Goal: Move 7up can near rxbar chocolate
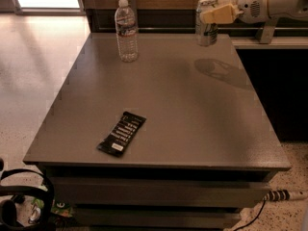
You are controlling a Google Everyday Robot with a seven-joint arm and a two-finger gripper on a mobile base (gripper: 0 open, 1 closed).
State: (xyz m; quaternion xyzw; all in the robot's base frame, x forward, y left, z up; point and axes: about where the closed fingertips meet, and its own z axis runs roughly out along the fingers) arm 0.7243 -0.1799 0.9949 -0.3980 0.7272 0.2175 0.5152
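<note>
Two-finger gripper (211, 16) on white arm (269, 1) at 1 o'clock of the flat grey rectangular table (192, 119), over the far right corner. Clamped on small silvery-white aluminium 7up can (206, 32) with dark markings and silver top; pale yellow finger (219, 14) across the can's upper half. Can upright, apparently clear of the tabletop, with soft shadow (221, 71) on the surface toward 5 o'clock of it. Flat thin black rxbar chocolate (122, 133) wrapper with rows of white text at 7 o'clock of table centre, near the front edge, lying diagonal, small white patch at the near end. Well apart from the can, at opposite corners of the table. Tall clear plastic water bottle (126, 30) with white cap standing upright at 11 o'clock, far left, well left of the can. Black looped strap (24, 186) on the speckled floor at 7 o'clock, beside the table base; grey power strip (281, 195) with cable at 5 o'clock.
</note>
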